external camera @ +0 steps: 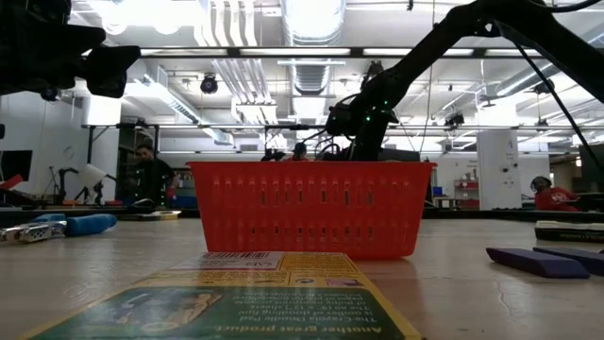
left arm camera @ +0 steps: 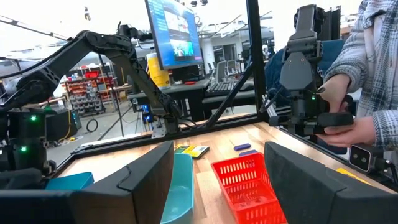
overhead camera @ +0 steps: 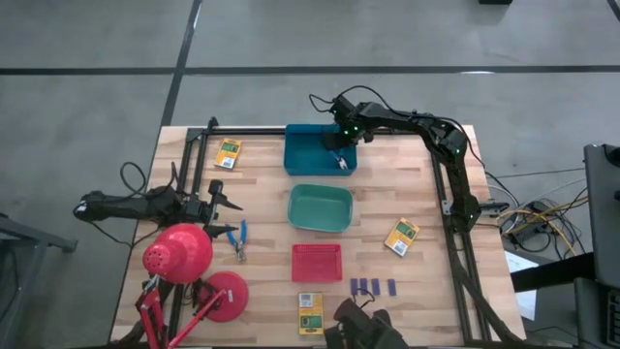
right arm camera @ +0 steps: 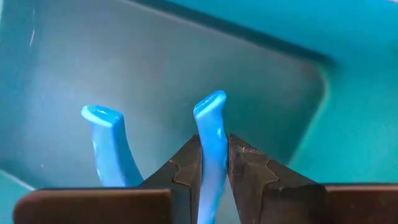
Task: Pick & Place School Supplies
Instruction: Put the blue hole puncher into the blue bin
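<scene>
1. Looking straight down, we see the right tool (overhead camera: 341,155) inside the blue tray (overhead camera: 302,153) at the far side of the desk (overhead camera: 426,281), gripping a blue-handled scissor-like tool (overhead camera: 342,163). The second pair (overhead camera: 239,240) lies on the desk near the red lamp (overhead camera: 178,254), just beside the left tool (overhead camera: 225,215), which waits at the left edge with its fingers spread and nothing between them. Yellow-and-green boxes lie far left (overhead camera: 228,154), right (overhead camera: 401,236) and near edge (overhead camera: 310,313); four dark blocks (overhead camera: 373,287) sit right of the red tray (overhead camera: 317,263), with the green tray (overhead camera: 320,207) between red and blue.
2. From desk height, we see the red tray (external camera: 310,209) centre, a box (external camera: 226,293) in front, blocks (external camera: 538,261) to its right, and the right arm descending behind.
3. From the left wrist, we see its wide-apart fingers (left arm camera: 143,180), the red tray (left arm camera: 242,183), and a person's hand (left arm camera: 354,127) on a device.
4. From the right wrist, we see the fingers (right arm camera: 186,171) clamped on one blue handle (right arm camera: 210,143) above the tray floor.
</scene>
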Motion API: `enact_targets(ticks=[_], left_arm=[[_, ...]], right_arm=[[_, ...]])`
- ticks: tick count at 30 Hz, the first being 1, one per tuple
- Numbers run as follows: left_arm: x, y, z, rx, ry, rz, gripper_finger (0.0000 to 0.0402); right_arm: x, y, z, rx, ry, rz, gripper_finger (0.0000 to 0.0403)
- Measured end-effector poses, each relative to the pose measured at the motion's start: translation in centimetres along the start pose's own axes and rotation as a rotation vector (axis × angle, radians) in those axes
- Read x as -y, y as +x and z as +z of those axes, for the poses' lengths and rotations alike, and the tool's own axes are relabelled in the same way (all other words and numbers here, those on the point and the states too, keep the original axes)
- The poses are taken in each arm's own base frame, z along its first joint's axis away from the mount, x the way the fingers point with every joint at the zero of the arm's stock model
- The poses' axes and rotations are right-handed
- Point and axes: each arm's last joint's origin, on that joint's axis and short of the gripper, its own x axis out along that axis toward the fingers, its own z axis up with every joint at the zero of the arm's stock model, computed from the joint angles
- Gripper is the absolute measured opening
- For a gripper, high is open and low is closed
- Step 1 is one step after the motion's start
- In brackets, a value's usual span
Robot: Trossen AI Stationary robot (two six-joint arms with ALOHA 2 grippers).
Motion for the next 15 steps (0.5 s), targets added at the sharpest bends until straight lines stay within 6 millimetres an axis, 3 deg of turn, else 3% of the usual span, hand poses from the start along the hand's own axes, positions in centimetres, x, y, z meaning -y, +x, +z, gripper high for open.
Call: enact_targets(ticks=[6,15], left_arm=[[0.0,0.0,0.0,0.0,0.0,0.0,0.0256],[0.0,0.0,0.0,0.0,0.0,0.0,0.0256]], right_arm=[[0.0,0.0,0.0,0.0,-0.01,0.0,0.0065],[0.13,-0.01,-0.07,0.001,-0.012,-0.026,0.011]])
